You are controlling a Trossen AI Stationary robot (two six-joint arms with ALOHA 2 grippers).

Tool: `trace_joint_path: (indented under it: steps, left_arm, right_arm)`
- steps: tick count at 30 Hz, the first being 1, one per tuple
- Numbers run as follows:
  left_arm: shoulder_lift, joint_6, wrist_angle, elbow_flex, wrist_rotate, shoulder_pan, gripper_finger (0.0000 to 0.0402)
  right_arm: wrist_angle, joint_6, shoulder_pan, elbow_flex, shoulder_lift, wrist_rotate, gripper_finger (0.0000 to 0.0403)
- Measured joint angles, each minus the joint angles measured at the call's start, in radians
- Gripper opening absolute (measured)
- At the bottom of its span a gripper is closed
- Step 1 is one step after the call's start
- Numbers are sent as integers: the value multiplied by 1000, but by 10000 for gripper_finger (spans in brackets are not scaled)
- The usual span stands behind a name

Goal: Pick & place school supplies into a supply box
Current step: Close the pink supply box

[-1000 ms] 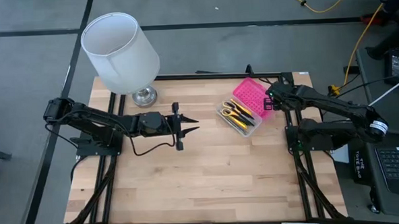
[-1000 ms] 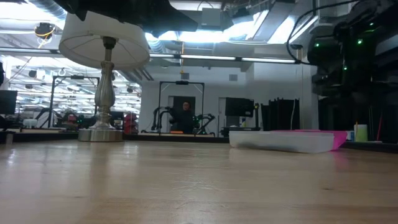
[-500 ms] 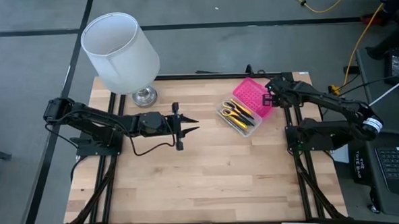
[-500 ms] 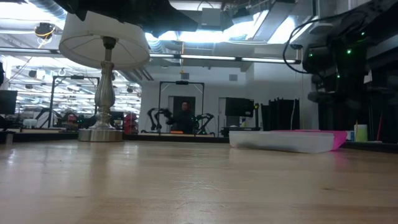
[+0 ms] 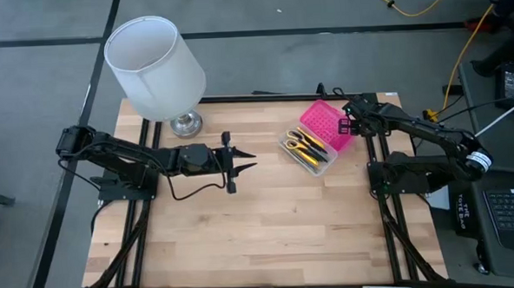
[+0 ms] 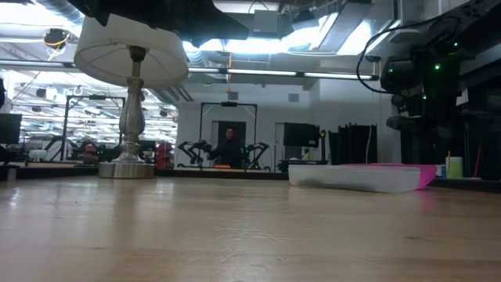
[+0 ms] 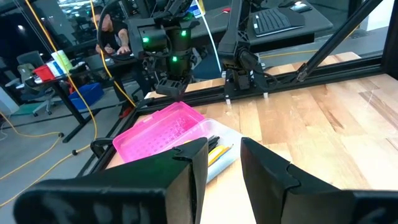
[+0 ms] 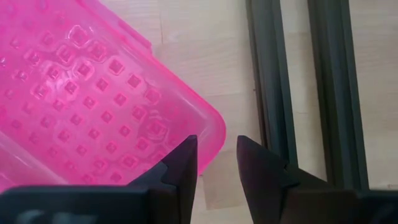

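The supply box's clear base (image 5: 310, 151) lies at the table's far right, with pens, pencils and yellow-handled scissors (image 5: 304, 144) inside it. Its pink lid (image 5: 323, 124) lies open beside the base, toward the far right. My right gripper (image 8: 215, 158) points steeply down over the lid's corner (image 8: 208, 127), open. One finger stands over the lid and the other over the bare table; whether either touches the lid I cannot tell. My left gripper (image 5: 247, 160) hovers open near the table's middle, pointing level toward the box (image 7: 163, 129), far from it.
A lamp with a white shade (image 5: 154, 66) stands on its silver foot (image 5: 185, 124) at the table's far left. A black frame rail (image 8: 273, 74) runs close behind the lid's corner. Bare wood (image 5: 269, 230) fills the near half of the table.
My right gripper has swung a short way toward the table's far edge over the pink lid's corner and sunk slightly. Its finger gap looks the same. The box and the supplies have stayed where they were.
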Motion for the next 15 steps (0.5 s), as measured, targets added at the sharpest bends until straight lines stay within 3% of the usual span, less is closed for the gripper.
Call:
trace_joint_path:
  steps: [15]
  left_arm:
    - [0, 0, 0, 0, 0, 0, 88]
  right_arm:
    - [19, -19, 0, 0, 69, 7, 117]
